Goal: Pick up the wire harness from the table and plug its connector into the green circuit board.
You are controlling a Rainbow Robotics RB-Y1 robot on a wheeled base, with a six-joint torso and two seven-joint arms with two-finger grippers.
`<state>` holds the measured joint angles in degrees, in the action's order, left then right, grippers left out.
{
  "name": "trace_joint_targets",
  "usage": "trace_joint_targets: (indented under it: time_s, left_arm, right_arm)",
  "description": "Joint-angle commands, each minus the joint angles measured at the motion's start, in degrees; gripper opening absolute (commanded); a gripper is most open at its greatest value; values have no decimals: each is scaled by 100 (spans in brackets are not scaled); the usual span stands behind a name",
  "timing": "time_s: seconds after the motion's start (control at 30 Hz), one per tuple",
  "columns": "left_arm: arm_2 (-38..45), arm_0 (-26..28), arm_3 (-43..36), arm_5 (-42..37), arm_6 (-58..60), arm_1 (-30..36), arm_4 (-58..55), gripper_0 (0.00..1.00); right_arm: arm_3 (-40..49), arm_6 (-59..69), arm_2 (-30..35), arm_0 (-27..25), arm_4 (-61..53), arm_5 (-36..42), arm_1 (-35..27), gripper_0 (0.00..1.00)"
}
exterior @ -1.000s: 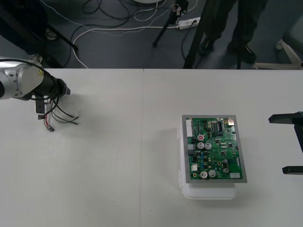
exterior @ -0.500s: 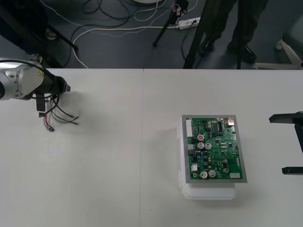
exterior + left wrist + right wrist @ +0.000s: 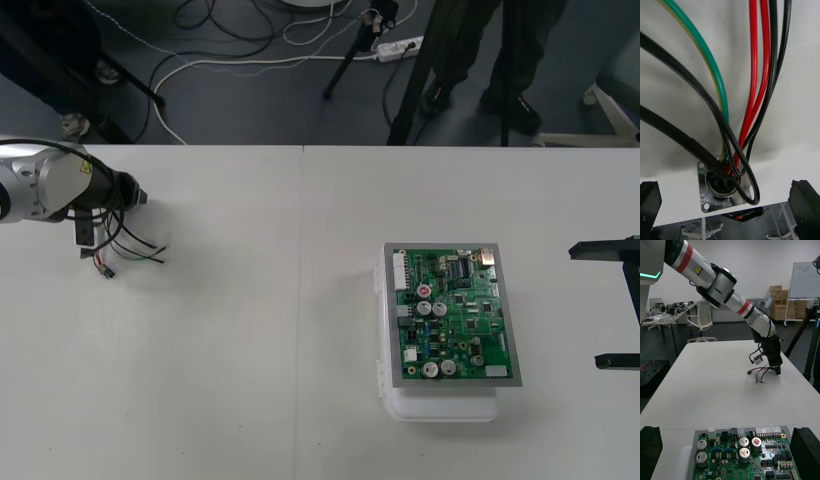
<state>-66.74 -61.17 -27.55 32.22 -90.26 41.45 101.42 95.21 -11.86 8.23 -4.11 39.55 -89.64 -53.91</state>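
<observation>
The wire harness (image 3: 118,250) lies on the table at the far left, its red, black and green wires fanned out. My left gripper (image 3: 98,225) hovers right over it, open. In the left wrist view the fingers (image 3: 649,204) stand at the two corners, and the round metal socket (image 3: 720,185) with its flange sits between them, ungripped. The green circuit board (image 3: 452,315) rests on its white base (image 3: 440,405) right of centre, with nothing plugged into it. My right gripper (image 3: 618,305) waits open at the right edge, facing the board (image 3: 741,453).
A seam (image 3: 302,300) runs down the middle of the table. The right wrist view shows the left arm (image 3: 720,285) bent down over the harness (image 3: 760,372) at the table's far end. Bare table lies between harness and board.
The left arm has shifted slightly toward the bottom of the front view above the harness. The harness, the board and the right gripper have stayed where they were.
</observation>
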Motion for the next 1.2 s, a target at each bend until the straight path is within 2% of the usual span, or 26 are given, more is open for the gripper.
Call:
trace_joint_targets:
  time_s: [0.03,0.4,0.7,0.87,0.9,0.93,0.97,1.2]
  left_arm:
    - [-76,61,39,-242,-141,-67,27,100]
    - [-76,175,118,-594,-141,-128,79,100]
    - [-76,184,101,-585,-141,-128,79,100]
    - [-76,184,101,-594,-141,-128,97,86]
    - [-76,184,101,-594,-141,-128,106,76]
    - [-76,184,101,-585,-141,-155,114,41]
    - [-76,184,118,-585,-141,-172,132,1]
    - [-85,184,145,-594,-141,-234,185,0]
  right_arm:
    - [165,-247,-32,-81,-105,-36,-243,100]
    - [165,-247,-41,-90,-105,-36,-243,100]
    - [156,-247,-32,-90,-114,-36,-243,100]
    - [156,-247,-41,-90,-123,-36,-243,100]
    - [165,-247,-32,-90,-131,-36,-243,100]
    - [165,-247,-41,-90,-131,-36,-243,100]
    - [165,-238,-41,-90,-149,-36,-243,100]
    - [165,-238,-41,-99,-158,-36,-243,100]
